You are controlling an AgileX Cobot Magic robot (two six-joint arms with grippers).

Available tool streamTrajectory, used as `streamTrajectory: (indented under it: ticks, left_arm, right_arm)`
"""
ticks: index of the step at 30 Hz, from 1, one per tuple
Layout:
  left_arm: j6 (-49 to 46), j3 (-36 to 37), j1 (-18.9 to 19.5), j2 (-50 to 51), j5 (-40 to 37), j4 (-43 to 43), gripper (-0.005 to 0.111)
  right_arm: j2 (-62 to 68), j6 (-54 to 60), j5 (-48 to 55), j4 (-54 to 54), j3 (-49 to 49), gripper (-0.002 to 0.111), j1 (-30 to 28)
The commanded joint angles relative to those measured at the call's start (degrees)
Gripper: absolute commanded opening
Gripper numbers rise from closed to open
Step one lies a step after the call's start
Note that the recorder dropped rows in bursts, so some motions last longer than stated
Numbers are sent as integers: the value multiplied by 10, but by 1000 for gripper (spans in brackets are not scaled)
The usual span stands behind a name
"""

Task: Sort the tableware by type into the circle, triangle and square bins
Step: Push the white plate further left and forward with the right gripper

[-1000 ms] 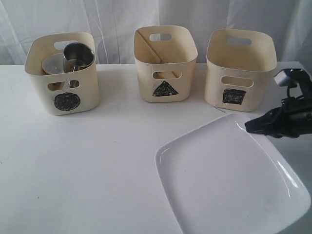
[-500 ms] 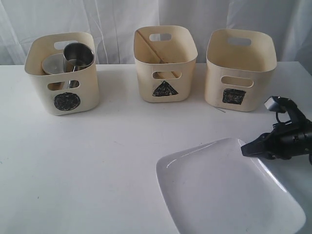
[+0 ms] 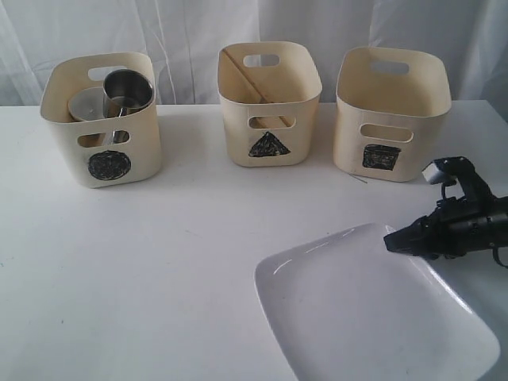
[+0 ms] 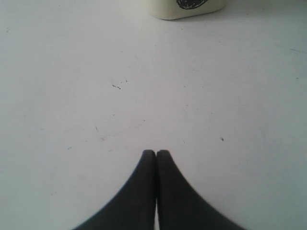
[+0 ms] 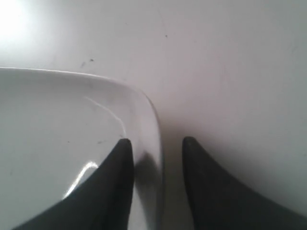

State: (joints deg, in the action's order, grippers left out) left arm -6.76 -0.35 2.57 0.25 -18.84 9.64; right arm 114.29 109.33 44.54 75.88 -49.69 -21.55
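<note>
Lowered now, plate rim sits inside the parted right end effector.

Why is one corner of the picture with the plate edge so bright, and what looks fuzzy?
Right wrist view: light glares off the table in that corner, with shiny streaks on the white plate; the right gripper looks dark and fuzzy. Left wrist view: even light, the left gripper soft-edged too. Exterior view: sharper, small glints on the plate.
</note>
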Motion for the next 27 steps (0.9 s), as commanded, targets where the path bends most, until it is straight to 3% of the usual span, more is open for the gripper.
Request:
streamTrajectory:
  ticks: [1,7,10,15,20,27]
  left_arm:
    - [4,3,2,-2,-4,5,0]
    - [4,3,2,-2,-4,5,0]
    - [4,3,2,-2,-4,5,0]
    - [4,3,2,-2,-4,5,0]
    - [4,3,2,-2,-4,5,0]
    - [4,3,2,-2,-4,5,0]
  right_arm:
    - [27,69,-80,2,4,31,16]
    - [61,94,-99,2,3,0,55]
    - [61,42,-135,-5,4,0,62]
    - [17,-14,-105,-34,4,0,62]
    - [-99,-16,-55,-38,3,0,62]
    - [-242,-70,-68,-49,-12,0,62]
